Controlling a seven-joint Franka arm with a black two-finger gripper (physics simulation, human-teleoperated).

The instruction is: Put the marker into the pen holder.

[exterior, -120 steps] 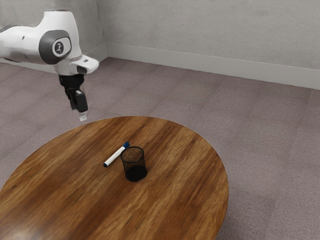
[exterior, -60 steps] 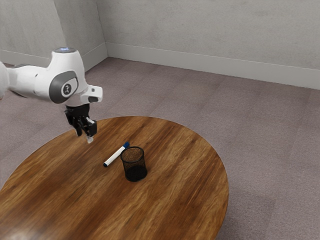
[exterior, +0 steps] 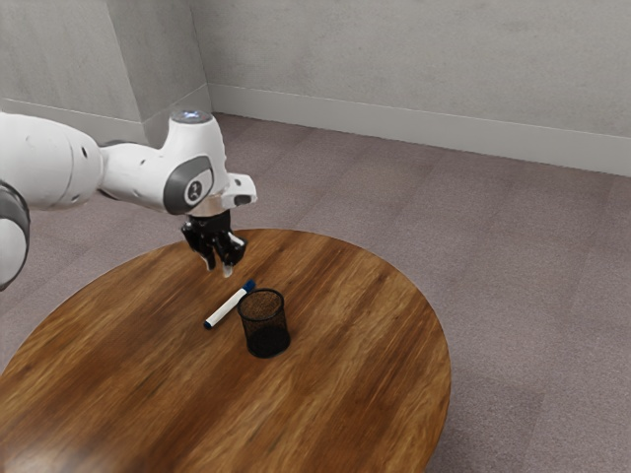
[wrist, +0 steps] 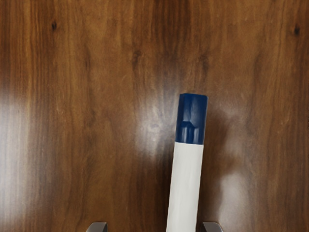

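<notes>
Pen holder (exterior: 264,324): black mesh cup, round-mouthed, upright on the tabletop (exterior: 345,399); the landmark for the places below.
Marker (exterior: 227,306): lying flat on the tabletop, outside the pen holder and near it, toward the exterior view's left; whether the two touch, I cannot tell.
Blue cap (exterior: 250,286): on the marker's end nearer the pen holder, by its rim in the exterior view.
Dark tip end: the marker's other end, farther from the pen holder, toward the exterior view's left.
Pincer (exterior: 219,268): open, the fingers (exterior: 228,269) parted and pointing down, gripping nothing; in the exterior view it is up and to the left of the pen holder.
Marker in the wrist view: white barrel reaching in between the two parted fingertips, nearer one than the other, blue cap out beyond them.
Arm (exterior: 138,172): white with grey joint covers, coming in from the exterior view's left of the pen holder.
Tabletop: brown striped wood with a curved edge, under the pen holder and reaching out around it.
Floor (exterior: 523,296): greyish carpet, past the tabletop's edge from the pen holder.
</notes>
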